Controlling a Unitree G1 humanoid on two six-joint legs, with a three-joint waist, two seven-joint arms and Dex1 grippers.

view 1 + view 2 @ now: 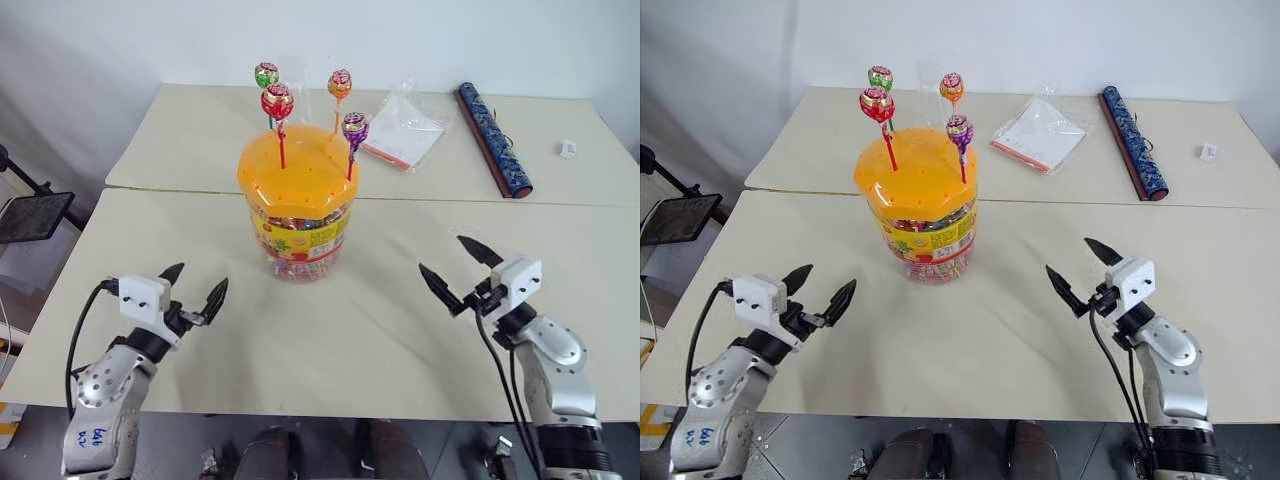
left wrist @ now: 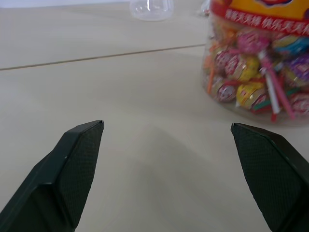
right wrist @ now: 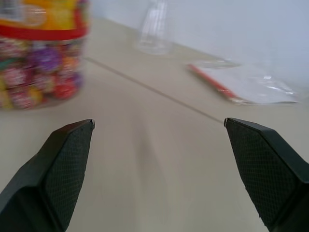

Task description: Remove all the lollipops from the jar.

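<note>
The squat clear plastic jar (image 1: 297, 215) with its hole-dotted orange dome lid (image 1: 297, 172) stands near the far edge of the near cream worktop (image 1: 350, 350), about midway between its left and right edges. Four lollipops stand upright in the lid's holes, sticks near vertical: a green-pink foil head (image 1: 266, 74) at the back left, a red head (image 1: 277, 101) on a red stick in front of it, an orange-pink head (image 1: 340, 84) at the back right, and a purple head (image 1: 355, 125) at the front right. All four remain planted; none has been removed.

The left claw (image 1: 195, 288) hovers over the near left part of the worktop, spread wide and empty. The right claw (image 1: 458, 267) hovers over the near right part, likewise spread wide and empty. Both sit well below the candy heads and short of the jar, which lies ahead and inward of each.

Judgement: the left claw is better placed for the red and green-pink pair, the right for the purple and orange-pink. Extraction should follow the stick axis, straight up.

The foil heads look small, round and slippery; the sticks thin and rigid. The jar wall is smooth, showing wrapped candies inside.
</note>
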